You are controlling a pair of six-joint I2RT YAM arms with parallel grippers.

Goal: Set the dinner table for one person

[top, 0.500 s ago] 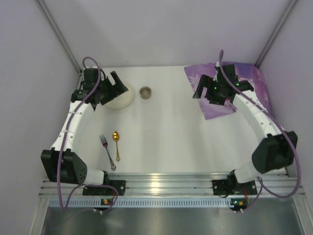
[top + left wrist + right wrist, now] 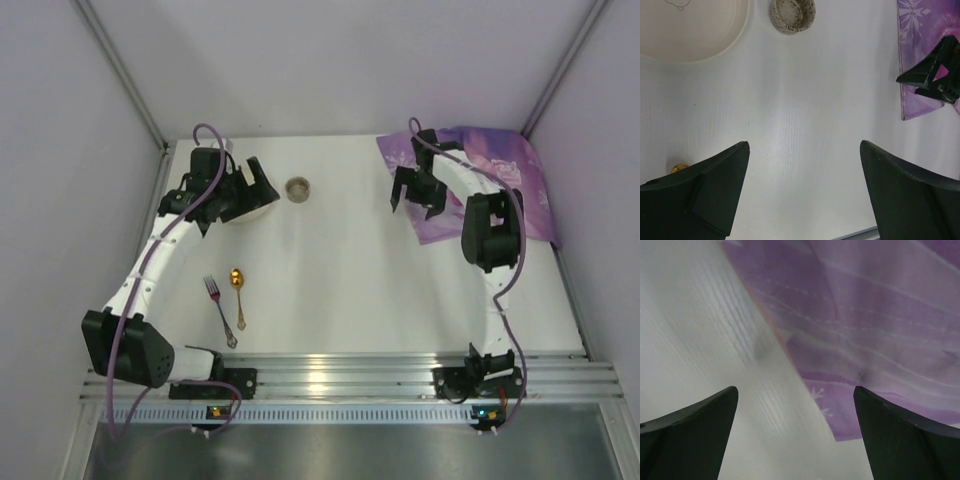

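Now | dinner table [image 2: 340, 280]: spread beneath both arms, unset | right gripper [image 2: 411, 196]: fingers wide over placemat [image 2: 500, 165] edge | left gripper [image 2: 805, 145]: wide too | advice: pinch that edge squarely, drag flat.

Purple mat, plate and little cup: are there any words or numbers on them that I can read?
No words or numbers can be read anywhere.
Purple mat: white snowflakes and pale marks, too blurred to read as letters.
Plate: a small line drawing at the picture's top edge, cut off, no letters.
Little cup: only speckles.
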